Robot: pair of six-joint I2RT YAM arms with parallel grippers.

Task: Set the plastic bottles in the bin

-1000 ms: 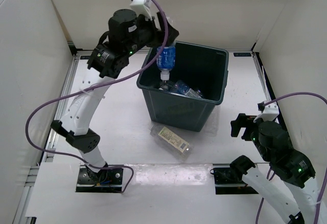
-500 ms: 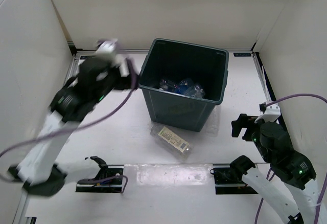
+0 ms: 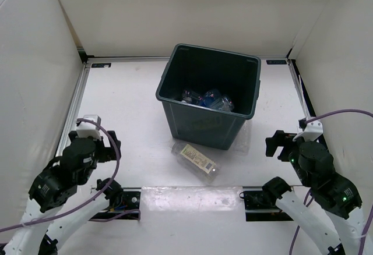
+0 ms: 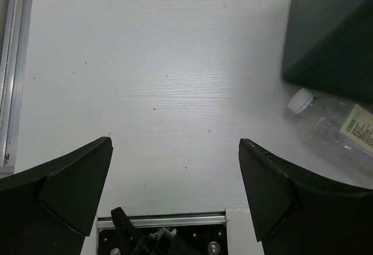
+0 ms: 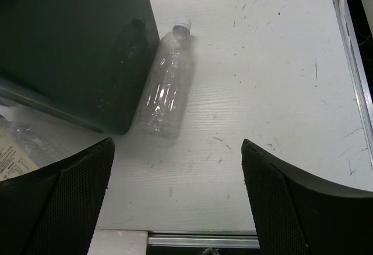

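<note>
The left gripper (image 4: pixel 175 144) has left the bin (image 3: pixel 205 130) for the near-left corner, jaws apart like the right gripper's (image 5: pixel 178 144); labelled bottle (image 3: pixel 196 158) and clear bottle (image 5: pixel 166 86) remain outside.

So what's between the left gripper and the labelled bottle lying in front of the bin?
Nothing: only bare white table separates the left gripper from the labelled bottle, as the left wrist view shows best.

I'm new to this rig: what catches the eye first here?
The large dark grey-green plastic bin in the middle, with clear bottles heaped inside. A clear plastic bottle with a cream label lies before its near wall; a second clear white-capped bottle lies against its side.
</note>
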